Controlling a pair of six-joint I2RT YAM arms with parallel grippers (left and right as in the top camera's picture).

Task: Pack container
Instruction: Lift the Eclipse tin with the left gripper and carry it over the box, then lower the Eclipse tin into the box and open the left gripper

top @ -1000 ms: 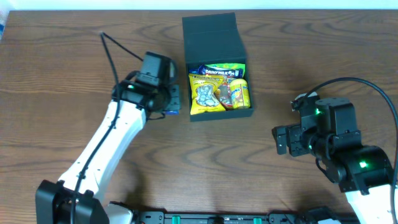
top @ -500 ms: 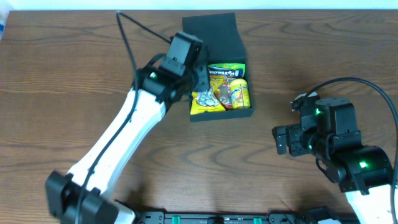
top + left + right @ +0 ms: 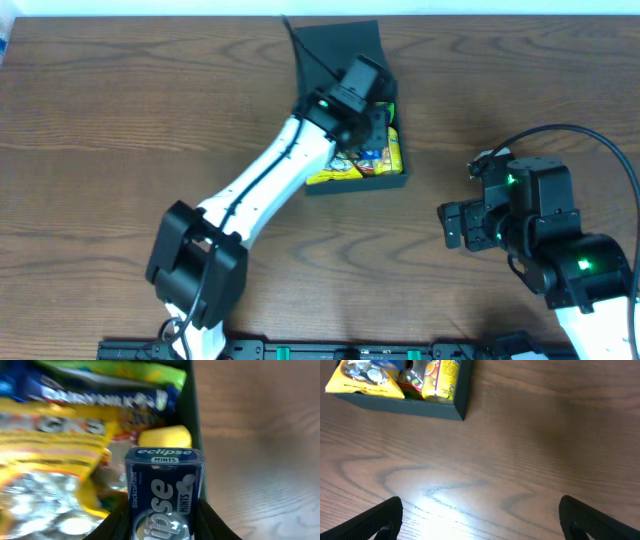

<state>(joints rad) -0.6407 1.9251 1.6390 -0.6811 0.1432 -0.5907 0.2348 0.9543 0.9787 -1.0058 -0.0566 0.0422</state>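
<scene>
Two grippers, two diff states. My left gripper (image 3: 372, 115) is clamped on a blue Eclipse mints box (image 3: 164, 495), held upright btwn my fingers (image 3: 117, 521). The label faces the wrist cam, w/ "Blackcurrant" down one side. The gripper hangs over the right part of the container (image 3: 372, 184). The container sits at the far middle of the table (image 3: 120, 120), w/ its flap lid (image 3: 335, 45) thrown back toward the far edge. Can't tell from overhead whether the mints touch anything inside, since my arm covers that spot.

Inside the container, per wrist view:
- a yellow snack pkt (image 3: 45, 475) w/ a silvery patch, at left
- a blue Dairy Milk pkt (image 3: 100, 395) across the far end
- a green-yellow pkt (image 3: 135, 371) behind it, blurred
- a yellow tub (image 3: 165, 437) just beyond the mints, beside the right wall

My right gripper (image 3: 480, 510) is spread wide and empty. It's over bare wood near the table's right side, well apart from the container. Its cam catches the container's near corner at top left.
</scene>
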